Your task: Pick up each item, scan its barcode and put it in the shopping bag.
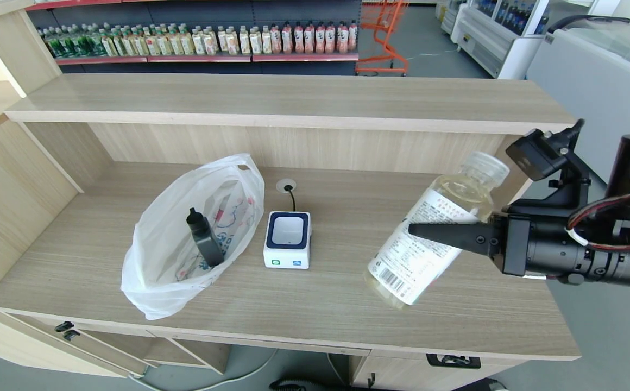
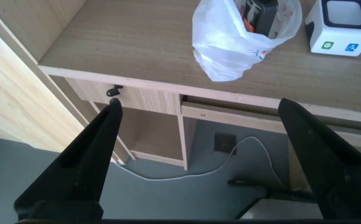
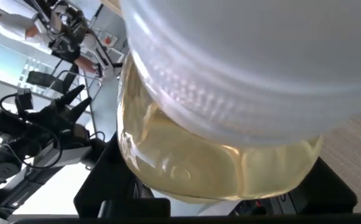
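Note:
My right gripper [image 1: 445, 234] is shut on a clear bottle [image 1: 435, 231] of pale yellow drink with a white label, held tilted above the right part of the counter, its barcode at the lower end. Close up, the bottle [image 3: 230, 143] shows its cap and neck. The white barcode scanner [image 1: 287, 239] stands mid-counter, left of the bottle. A white shopping bag [image 1: 184, 239] lies open left of the scanner with a dark bottle [image 1: 204, 237] inside. My left gripper [image 2: 199, 155] hangs open out in front of the counter's front edge, higher than the counter top, with the bag [image 2: 236, 43] and scanner [image 2: 339, 26] beyond it.
The wooden counter [image 1: 315, 293] has a raised back shelf [image 1: 293, 103] and side walls. A cable port [image 1: 286, 186] sits behind the scanner. Drawers [image 2: 230, 112] and a cord on the floor lie under the front edge.

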Tool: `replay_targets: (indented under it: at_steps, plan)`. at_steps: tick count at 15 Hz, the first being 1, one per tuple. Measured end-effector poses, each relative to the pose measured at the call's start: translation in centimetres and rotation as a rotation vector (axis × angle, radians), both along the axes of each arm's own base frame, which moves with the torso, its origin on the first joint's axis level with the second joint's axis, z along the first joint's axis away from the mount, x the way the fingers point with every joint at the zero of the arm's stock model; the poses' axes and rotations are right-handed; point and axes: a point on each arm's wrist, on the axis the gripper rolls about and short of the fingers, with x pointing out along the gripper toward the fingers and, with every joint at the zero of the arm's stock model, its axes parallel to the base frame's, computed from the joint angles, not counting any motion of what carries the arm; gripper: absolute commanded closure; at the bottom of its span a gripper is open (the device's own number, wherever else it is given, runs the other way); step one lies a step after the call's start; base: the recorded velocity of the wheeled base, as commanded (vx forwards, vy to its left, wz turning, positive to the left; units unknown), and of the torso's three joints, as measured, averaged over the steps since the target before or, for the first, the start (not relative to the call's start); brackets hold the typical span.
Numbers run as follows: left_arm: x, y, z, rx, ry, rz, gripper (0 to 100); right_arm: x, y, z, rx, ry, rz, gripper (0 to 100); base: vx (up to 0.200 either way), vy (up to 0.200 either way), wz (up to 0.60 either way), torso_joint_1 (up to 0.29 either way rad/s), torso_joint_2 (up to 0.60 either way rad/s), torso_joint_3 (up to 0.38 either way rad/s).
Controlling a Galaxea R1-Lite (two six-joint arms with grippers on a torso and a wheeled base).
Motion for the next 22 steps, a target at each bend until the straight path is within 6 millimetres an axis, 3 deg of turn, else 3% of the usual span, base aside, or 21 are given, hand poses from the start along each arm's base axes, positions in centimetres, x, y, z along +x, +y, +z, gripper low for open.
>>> replay_targets:
  at_steps: [7,22]
  plan:
    - [0.0,0.0,0.0,0.000,0.000,0.000,0,-2.9,2.4,0.7,0.017,-0.024,0.158,100,0.000,0.000,0.00,0.000,0.00,0.000]
    - [0.0,0.0,0.0,0.000,0.000,0.001,0,-3.4,2.2,0.6,0.012,-0.007,0.186,100,0.000,0.000,0.00,0.000,0.00,0.000]
